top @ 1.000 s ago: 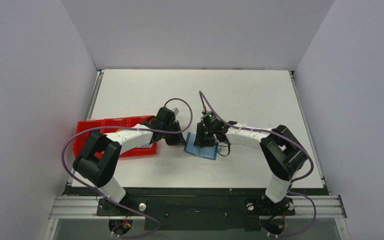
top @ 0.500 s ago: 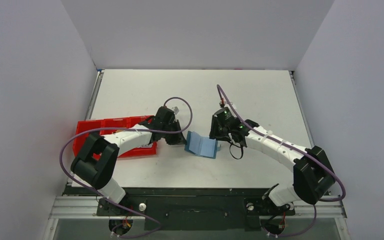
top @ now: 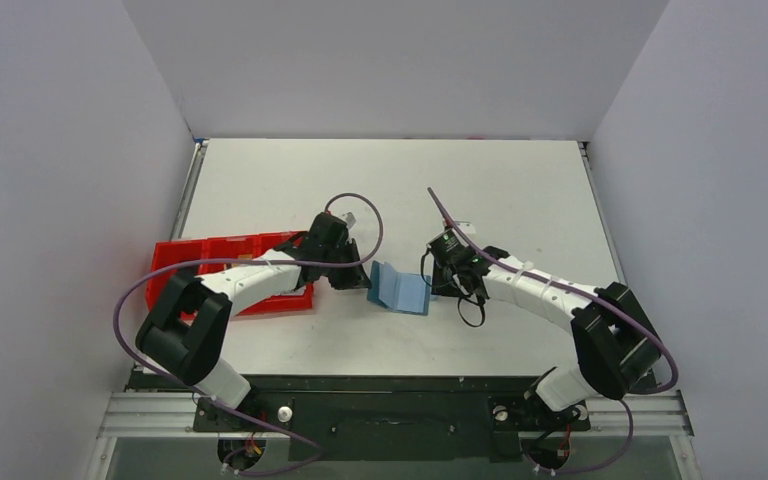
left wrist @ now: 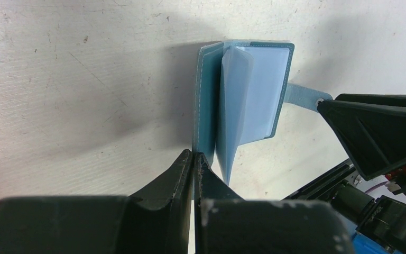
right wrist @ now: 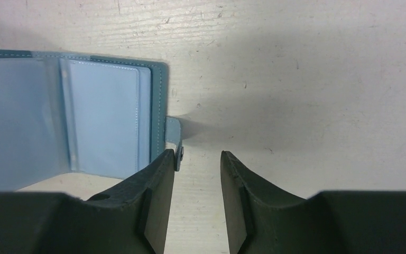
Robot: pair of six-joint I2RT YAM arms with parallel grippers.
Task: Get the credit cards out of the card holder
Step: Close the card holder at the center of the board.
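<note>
card holder (top: 400,289): it lay open on the white table (top: 380,180), about in the middle, between the two grippers and near the front edge more than the far one. Its left cover stood raised; the right half lay flat.
sleeves (left wrist: 243,95): clear plastic leaves showed inside the open covers, one of them standing up from the fold.
credit cards: I could not tell if any card sat in the sleeves, because the plastic looked only pale blue in both wrist views.
tab (right wrist: 173,131): a small blue strap came out from the right edge of the holder and stood off the table.
left gripper (left wrist: 195,159): its fingers were pressed together, and the lower edge of the raised left cover seemed pinched between them.
right gripper (right wrist: 196,159): its fingers stood partly apart with the tab's end between them; it had hold of nothing. The tab's end was just beside its left finger.
red tray (top: 185,252): it sat at the left side of the table, partly under the left arm, well apart from the holder.
</note>
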